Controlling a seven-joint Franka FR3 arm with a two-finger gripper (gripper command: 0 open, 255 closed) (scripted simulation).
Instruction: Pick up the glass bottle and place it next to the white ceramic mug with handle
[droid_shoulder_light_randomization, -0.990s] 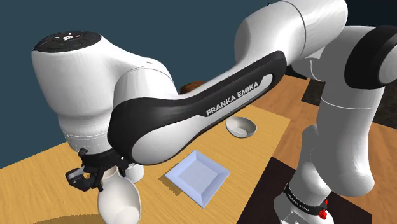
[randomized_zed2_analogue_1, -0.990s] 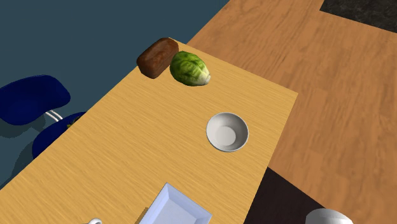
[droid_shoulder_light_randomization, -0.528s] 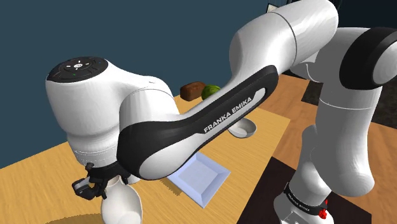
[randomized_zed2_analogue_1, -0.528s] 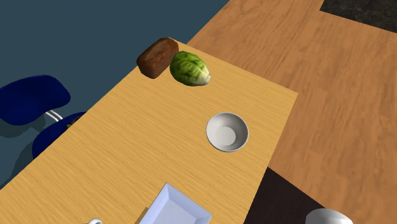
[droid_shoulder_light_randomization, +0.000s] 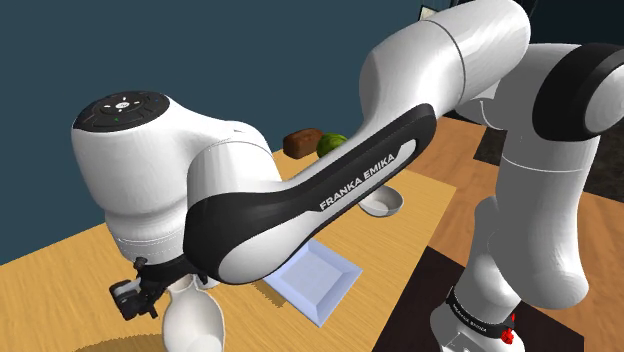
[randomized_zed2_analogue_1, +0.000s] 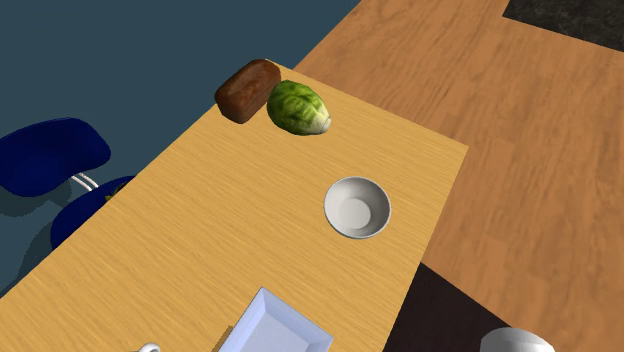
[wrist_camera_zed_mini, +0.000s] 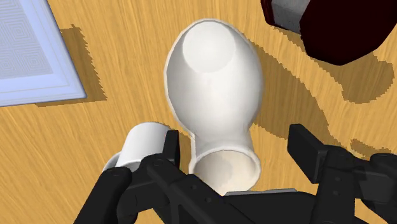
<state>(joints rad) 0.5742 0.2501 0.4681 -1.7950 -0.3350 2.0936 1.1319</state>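
The bottle (wrist_camera_zed_mini: 213, 76) is drawn plain white, with a round body and a short open neck. It stands on the wooden table (wrist_camera_zed_mini: 114, 76), neck up between my fingers. My gripper (wrist_camera_zed_mini: 236, 149) is open: the pads stand apart on either side of the neck, and a gap shows at the right finger (wrist_camera_zed_mini: 308, 149). The white mug (wrist_camera_zed_mini: 143, 147) stands just beside the bottle, close to the other finger. In the shoulder view the bottle's body (droid_shoulder_light_randomization: 192, 318) sits under the black gripper (droid_shoulder_light_randomization: 133, 297) near the table's front.
A pale blue square plate (droid_shoulder_light_randomization: 312, 277) lies close to the bottle. Farther along the table (randomized_zed2_analogue_1: 200, 220) are a white bowl (randomized_zed2_analogue_1: 357, 207), a brown loaf (randomized_zed2_analogue_1: 247, 90) and a green cabbage (randomized_zed2_analogue_1: 298, 107). A dark red object (wrist_camera_zed_mini: 337, 25) stands near the bottle. A blue chair (randomized_zed2_analogue_1: 50, 160) is beside the table.
The arm came down and toward the table's front with the bottle. The fingers, shut on the neck before, now stand apart.
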